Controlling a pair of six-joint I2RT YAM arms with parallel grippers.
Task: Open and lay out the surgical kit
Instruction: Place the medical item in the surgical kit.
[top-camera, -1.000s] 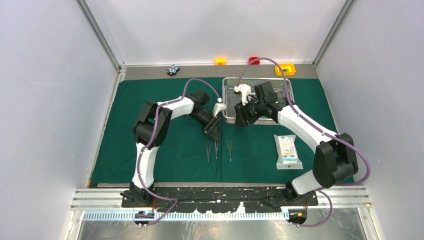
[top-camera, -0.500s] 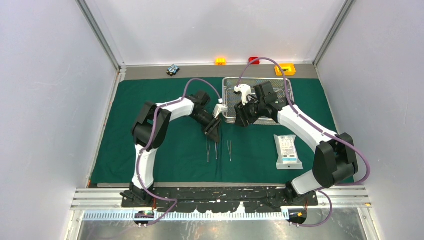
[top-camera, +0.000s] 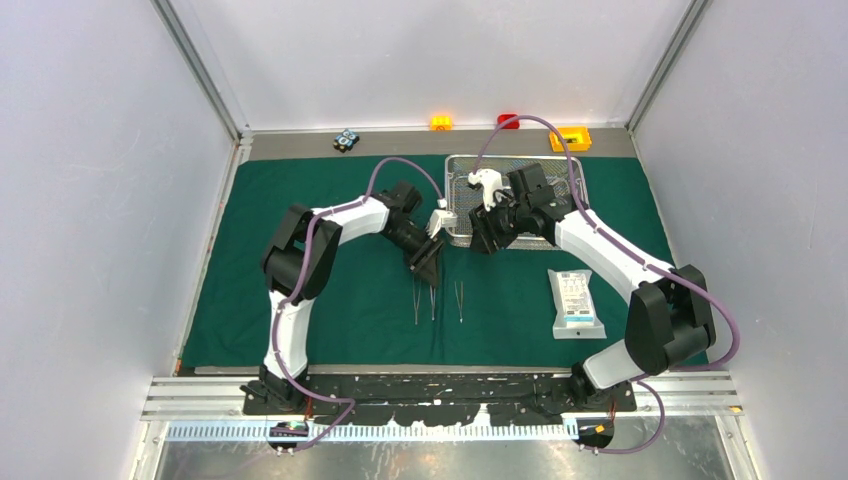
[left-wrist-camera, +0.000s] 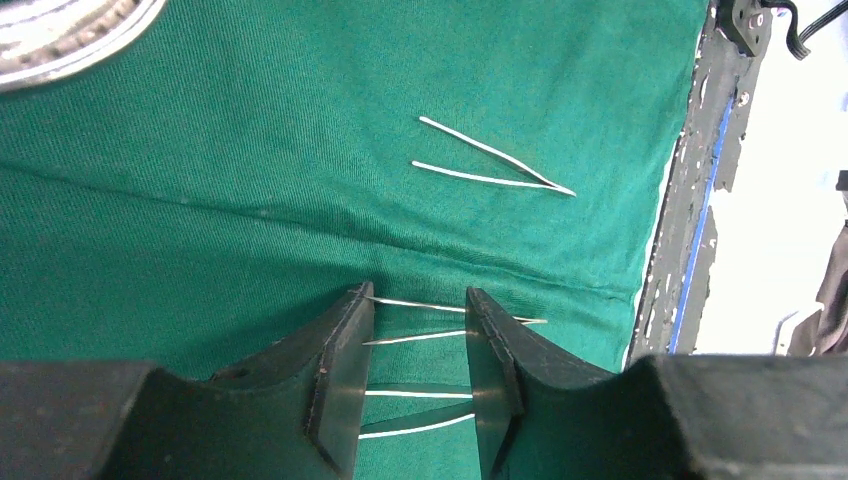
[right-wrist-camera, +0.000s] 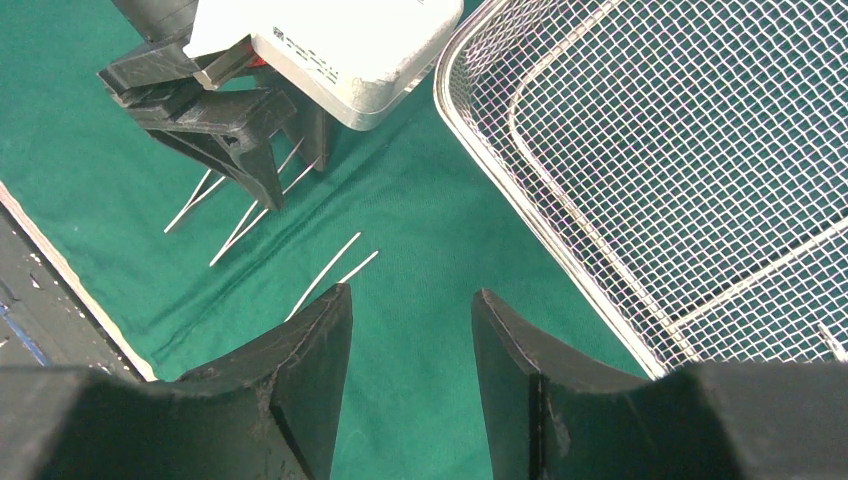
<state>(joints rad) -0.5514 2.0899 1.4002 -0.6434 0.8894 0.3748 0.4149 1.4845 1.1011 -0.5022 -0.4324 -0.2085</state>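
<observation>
My left pincer (left-wrist-camera: 417, 296) has barely shifted, its jaws partly open and gripping nothing above the tweezers (top-camera: 432, 300) lined up on the green cloth (top-camera: 330, 260). My right pincer (right-wrist-camera: 412, 296) hangs open and empty beside the far mesh tray (top-camera: 520, 158). With the pouch (top-camera: 575, 303) lying right, the layout looks nearly done.

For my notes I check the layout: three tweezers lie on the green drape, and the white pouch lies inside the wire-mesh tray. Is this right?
Not quite. The white pouch lies on the green drape, outside the wire-mesh tray; the top external view shows it. The three tweezers are as you say.
</observation>
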